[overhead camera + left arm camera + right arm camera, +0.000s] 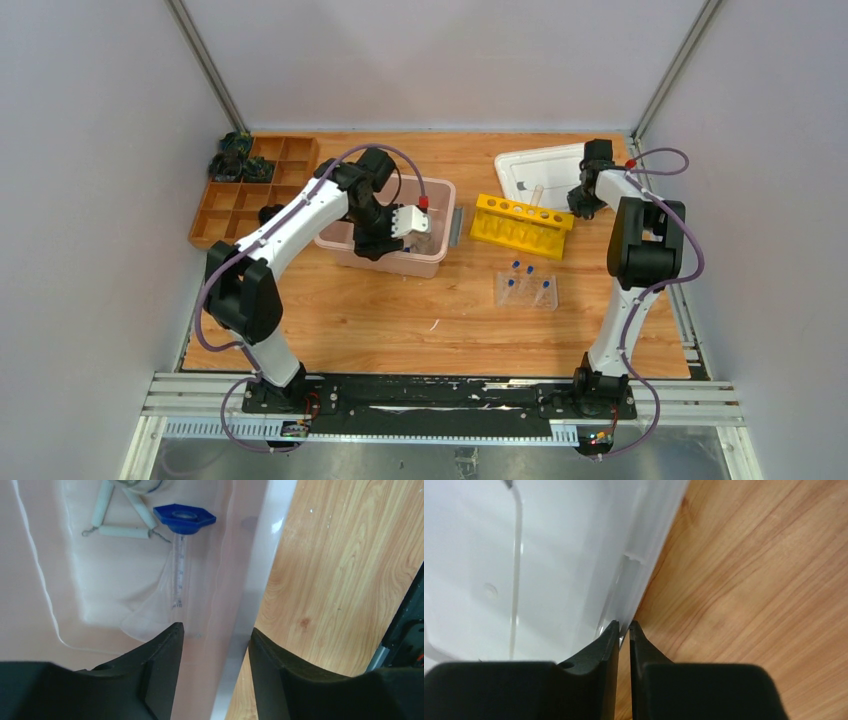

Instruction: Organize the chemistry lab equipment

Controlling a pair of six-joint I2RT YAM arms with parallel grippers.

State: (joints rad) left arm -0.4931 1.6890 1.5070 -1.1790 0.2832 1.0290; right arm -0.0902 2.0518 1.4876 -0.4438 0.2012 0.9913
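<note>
My left gripper (430, 234) (215, 630) stands open astride the front wall of a pink bin (385, 263) (235, 580), one finger inside and one outside. In the bin lie a blue-capped graduated vial (180, 555), a pale triangle (122, 531) and a faint clear funnel (150, 615). My right gripper (580, 206) (624, 625) is shut on the rim of a white tray (530, 162) (564, 555). A yellow holed rack (522, 224) with a clear glass tube in it stands at centre right. In front of it, a clear vial tray (527, 296) holds several blue-capped vials (516, 265).
A brown wooden compartment tray (255, 190) with dark parts sits at the back left. White walls and metal posts close in the table on three sides. The arm bases stand on a black rail at the near edge.
</note>
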